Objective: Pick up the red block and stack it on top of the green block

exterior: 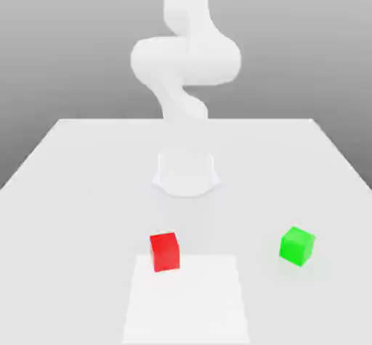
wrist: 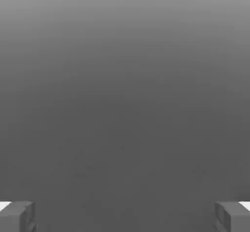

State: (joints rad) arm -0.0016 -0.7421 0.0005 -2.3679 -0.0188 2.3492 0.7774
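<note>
We judge the task is only at its beginning: our claw [wrist: 125, 217] is spread wide and empty, the red block [exterior: 165, 252] sits on the table [exterior: 80, 227], well apart from the green block [exterior: 296, 246]; grasping and stacking remain.

Red block [exterior: 165, 252], exterior view's left; green block [exterior: 297, 246], right, well apart.
</note>
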